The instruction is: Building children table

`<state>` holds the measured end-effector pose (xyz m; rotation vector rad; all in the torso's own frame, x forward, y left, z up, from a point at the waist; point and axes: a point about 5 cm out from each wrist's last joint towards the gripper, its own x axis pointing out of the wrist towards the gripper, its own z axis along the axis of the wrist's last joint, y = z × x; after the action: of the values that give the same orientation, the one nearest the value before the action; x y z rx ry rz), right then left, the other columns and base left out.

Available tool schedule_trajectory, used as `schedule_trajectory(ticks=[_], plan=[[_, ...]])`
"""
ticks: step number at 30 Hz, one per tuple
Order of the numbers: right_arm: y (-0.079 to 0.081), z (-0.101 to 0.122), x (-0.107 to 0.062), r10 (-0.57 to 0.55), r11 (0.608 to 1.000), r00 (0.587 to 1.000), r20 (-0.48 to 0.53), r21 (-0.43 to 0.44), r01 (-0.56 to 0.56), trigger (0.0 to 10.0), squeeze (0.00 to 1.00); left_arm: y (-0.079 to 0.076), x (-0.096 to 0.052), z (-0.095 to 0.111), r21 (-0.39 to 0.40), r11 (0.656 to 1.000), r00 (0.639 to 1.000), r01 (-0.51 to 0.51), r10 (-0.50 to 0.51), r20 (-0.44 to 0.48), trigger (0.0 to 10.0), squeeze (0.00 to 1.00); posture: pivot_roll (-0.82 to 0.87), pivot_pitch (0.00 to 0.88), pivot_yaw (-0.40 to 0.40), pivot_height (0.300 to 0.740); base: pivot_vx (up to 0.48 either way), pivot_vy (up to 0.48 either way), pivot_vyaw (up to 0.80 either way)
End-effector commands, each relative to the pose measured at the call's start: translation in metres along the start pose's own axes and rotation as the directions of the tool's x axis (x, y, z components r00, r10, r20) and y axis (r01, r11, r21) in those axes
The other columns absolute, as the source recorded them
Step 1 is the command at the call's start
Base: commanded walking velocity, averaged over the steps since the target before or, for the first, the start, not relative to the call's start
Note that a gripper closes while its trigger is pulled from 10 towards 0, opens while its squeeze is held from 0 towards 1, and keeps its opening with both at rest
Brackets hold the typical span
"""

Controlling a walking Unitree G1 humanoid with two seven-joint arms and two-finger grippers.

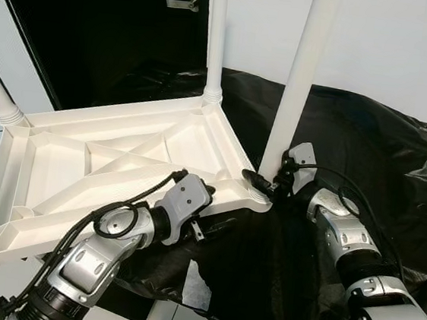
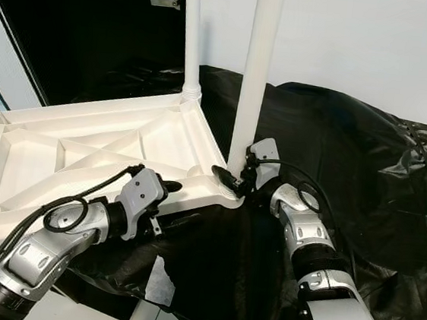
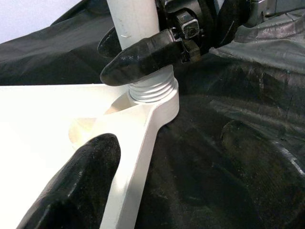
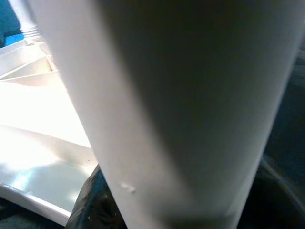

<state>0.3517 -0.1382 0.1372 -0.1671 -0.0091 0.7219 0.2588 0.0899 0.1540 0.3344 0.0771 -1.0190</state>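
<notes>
Head stereo pair looks down at table (image 1: 122, 158); wrist cameras close on leg (image 3: 138, 28), right perhaps blurred

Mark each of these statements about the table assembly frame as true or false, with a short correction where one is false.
1. The white tabletop lies upside down, ribbed underside up. True.
2. The right gripper is closed around the base of the near corner leg. True.
3. The sheet under the table is white. False: it is black plastic.
4. The left gripper holds a screwdriver. False: it holds no tool; it sits at the tabletop's near edge, one finger over the rim.
5. The far corner leg is lying flat on the floor. False: it stands upright in its socket.
</notes>
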Motion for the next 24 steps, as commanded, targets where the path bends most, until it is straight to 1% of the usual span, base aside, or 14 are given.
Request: schedule_trajectory(ticks=[1,2,6,7,8,9,10,13,14,16,17,20,22,24], plan=[[-0.004,-0.007,-0.007,-0.067,0.997,0.997,-0.032,0.027,0.067,3.9,0.0,-0.004,0.0,-0.002,0.005,0.999,0.999,0.045,-0.045,-0.015,10.0,0.0,0.03,0.0,-0.032,0.74,0.0,0.0,0.0],[-0.001,-0.006,-0.007,-0.099,0.994,0.995,-0.03,0.036,0.1,10.0,0.0,-0.004,0.001,-0.003,0.003,0.999,0.999,0.046,-0.046,-0.014,10.0,0.0,0.03,0.0,-0.034,0.74,0.0,0.0,0.0],[0.003,-0.005,-0.006,-0.131,0.99,0.991,-0.023,0.054,0.132,10.0,0.0,-0.005,0.001,-0.003,0.002,0.999,0.999,0.047,-0.047,-0.014,10.0,0.0,0.03,0.0,-0.035,0.74,0.0,0.0,0.0],[0.007,-0.004,-0.006,-0.169,0.984,0.985,-0.022,0.058,0.171,10.0,0.0,-0.005,0.0,-0.003,0.001,0.999,0.999,0.047,-0.047,-0.013,10.0,0.0,0.02,0.0,-0.035,0.74,0.0,0.0,0.0],[0.007,-0.004,-0.006,-0.169,0.984,0.985,-0.022,0.058,0.171,10.0,0.0,-0.005,0.0,-0.003,0.001,0.999,0.999,0.047,-0.047,-0.013,10.0,0.0,0.02,0.0,-0.035,0.74,0.0,0.0,0.0],[0.011,-0.004,-0.006,-0.231,0.97,0.973,-0.029,0.073,0.232,10.0,0.0,-0.005,0.0,-0.003,0.0,0.999,0.999,0.047,-0.047,-0.013,10.0,0.0,0.02,0.0,-0.032,0.74,0.0,0.0,0.0],[0.011,-0.004,-0.006,-0.231,0.97,0.973,-0.029,0.073,0.232,10.0,0.0,-0.005,0.0,-0.003,0.0,0.999,0.999,0.047,-0.047,-0.013,10.0,0.0,0.02,0.0,-0.032,0.74,0.0,0.0,0.0],[0.022,-0.004,-0.008,-0.37,0.923,0.928,-0.039,0.1,0.372,10.0,0.0,-0.007,-0.002,-0.003,-0.005,0.999,0.998,0.054,-0.054,-0.013,10.0,0.0,0.02,0.0,-0.025,0.74,0.0,0.0,0.0],[0.022,-0.004,-0.008,-0.37,0.923,0.928,-0.039,0.1,0.372,10.0,0.0,-0.007,-0.002,-0.003,-0.005,0.999,0.998,0.054,-0.054,-0.013,10.0,0.0,0.02,0.0,-0.025,0.74,0.0,0.0,0.0],[0.032,-0.005,-0.01,-0.438,0.89,0.897,-0.055,0.114,0.441,10.0,0.0,-0.009,-0.003,-0.004,-0.007,0.998,0.998,0.062,-0.062,-0.017,10.0,0.0,0.02,0.0,-0.018,0.74,0.0,0.0,0.0],[0.032,-0.005,-0.01,-0.438,0.89,0.897,-0.055,0.114,0.441,10.0,0.0,-0.009,-0.003,-0.004,-0.007,0.998,0.998,0.062,-0.062,-0.017,10.0,0.0,0.02,0.0,-0.018,0.74,0.0,0.0,0.0],[0.045,-0.002,-0.011,-0.557,0.817,0.827,-0.075,0.134,0.561,10.0,0.0,-0.01,-0.005,-0.004,-0.012,0.998,0.997,0.068,-0.069,-0.02,10.0,0.0,0.01,0.0,-0.014,0.74,0.0,0.0,0.0],[0.051,0.0,-0.011,-0.601,0.785,0.795,-0.083,0.125,0.607,10.0,0.0,-0.01,-0.005,-0.004,-0.013,0.997,0.997,0.071,-0.071,-0.02,10.0,0.0,0.01,0.0,-0.01,0.74,0.0,0.0,0.0],[0.058,0.002,-0.008,-0.604,0.778,0.792,-0.088,0.151,0.61,10.0,0.0,-0.011,-0.004,-0.004,-0.017,0.997,0.997,0.073,-0.073,-0.019,10.0,0.0,0.01,0.0,-0.009,0.74,0.0,0.0,0.0]])
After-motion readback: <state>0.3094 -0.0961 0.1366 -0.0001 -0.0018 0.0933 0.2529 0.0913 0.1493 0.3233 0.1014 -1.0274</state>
